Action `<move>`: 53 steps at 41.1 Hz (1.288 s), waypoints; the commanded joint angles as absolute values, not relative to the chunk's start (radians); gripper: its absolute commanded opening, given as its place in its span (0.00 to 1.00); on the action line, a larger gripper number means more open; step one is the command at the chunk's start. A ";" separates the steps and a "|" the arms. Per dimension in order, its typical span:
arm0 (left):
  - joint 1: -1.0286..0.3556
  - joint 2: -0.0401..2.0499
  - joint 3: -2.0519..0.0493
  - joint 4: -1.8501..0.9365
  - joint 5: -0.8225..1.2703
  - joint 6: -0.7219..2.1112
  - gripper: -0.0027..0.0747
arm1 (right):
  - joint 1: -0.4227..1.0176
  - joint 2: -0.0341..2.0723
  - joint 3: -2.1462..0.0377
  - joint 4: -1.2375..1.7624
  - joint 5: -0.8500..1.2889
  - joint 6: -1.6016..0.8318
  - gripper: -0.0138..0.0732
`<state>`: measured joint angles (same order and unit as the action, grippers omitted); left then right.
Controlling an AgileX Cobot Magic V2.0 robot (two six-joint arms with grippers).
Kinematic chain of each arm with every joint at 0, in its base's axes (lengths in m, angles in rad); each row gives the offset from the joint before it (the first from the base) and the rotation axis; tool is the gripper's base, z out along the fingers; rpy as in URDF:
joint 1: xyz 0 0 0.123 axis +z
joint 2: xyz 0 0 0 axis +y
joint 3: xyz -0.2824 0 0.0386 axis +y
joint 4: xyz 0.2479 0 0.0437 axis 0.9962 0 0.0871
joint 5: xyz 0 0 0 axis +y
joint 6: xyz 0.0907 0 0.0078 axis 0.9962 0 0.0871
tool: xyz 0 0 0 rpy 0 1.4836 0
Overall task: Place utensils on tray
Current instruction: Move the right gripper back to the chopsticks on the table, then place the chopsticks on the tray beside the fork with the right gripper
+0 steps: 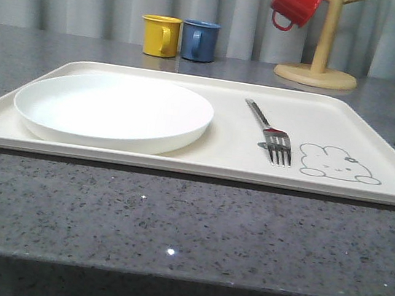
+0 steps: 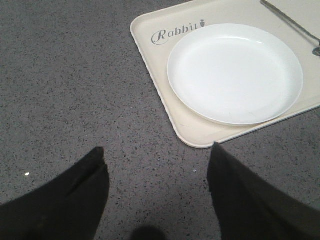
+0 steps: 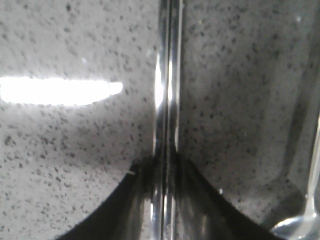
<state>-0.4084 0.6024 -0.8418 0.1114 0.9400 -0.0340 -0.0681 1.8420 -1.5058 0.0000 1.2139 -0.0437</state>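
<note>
Grey speckled desk (image 1: 172, 225) — chopsticks (image 3: 166, 100) are clamped in the right pincer (image 3: 162, 172); left pincer (image 2: 157, 165) is held wide — both sticks should be kept level until laid on the tray (image 1: 376, 136).

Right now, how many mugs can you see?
3. A yellow mug and a blue mug stand side by side behind the tray; a red mug hangs on the wooden stand. Others may be out of view.
</note>
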 commanded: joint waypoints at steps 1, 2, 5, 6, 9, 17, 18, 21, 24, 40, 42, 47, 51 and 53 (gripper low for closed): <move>-0.415 0.605 -0.866 0.108 0.870 -0.043 0.58 | -0.074 1.816 -1.526 0.010 1.233 -0.053 0.39; -0.415 0.605 -0.866 0.108 0.870 -0.043 0.58 | -0.074 1.817 -1.526 0.012 1.238 -0.053 0.38; -0.415 0.605 -0.866 0.108 0.870 -0.043 0.58 | -0.074 1.817 -1.526 0.014 1.240 -0.053 0.31; -0.415 0.605 -0.866 0.108 0.870 -0.043 0.58 | -0.074 1.817 -1.527 0.014 1.241 -0.053 0.29; -0.415 0.605 -0.866 0.108 0.870 -0.043 0.58 | -0.074 1.816 -1.528 0.014 1.242 -0.053 0.22; -0.415 0.605 -0.866 0.108 0.870 -0.043 0.58 | -0.065 1.775 -1.528 0.054 1.267 -0.053 0.19; -0.415 0.605 -0.866 0.108 0.870 -0.043 0.58 | -0.060 1.765 -1.528 0.066 1.271 -0.053 0.19; -0.415 0.605 -0.866 0.108 0.870 -0.043 0.58 | -0.032 1.728 -1.528 0.105 1.298 -0.054 0.19; -0.415 0.605 -0.866 0.108 0.870 -0.043 0.58 | 0.018 1.700 -1.528 0.145 1.320 -0.054 0.19; -0.415 0.605 -0.866 0.108 0.870 -0.043 0.58 | 0.227 1.726 -1.528 0.296 1.238 0.106 0.19; -0.415 0.605 -0.866 0.108 0.870 -0.043 0.58 | 0.231 1.737 -1.528 0.311 1.223 0.121 0.19; -0.415 0.605 -0.866 0.108 0.870 -0.043 0.58 | 0.234 1.753 -1.528 0.331 1.187 0.150 0.19; -0.415 0.605 -0.866 0.108 0.870 -0.043 0.58 | 0.234 1.762 -1.528 0.334 1.180 0.158 0.19; -0.415 0.605 -0.866 0.108 0.870 -0.043 0.58 | 0.234 1.766 -1.528 0.336 1.179 0.164 0.19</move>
<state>-0.4084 0.6024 -0.8418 0.1114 0.9400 -0.0340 0.2342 1.8065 -1.5053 0.3051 1.1963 0.1509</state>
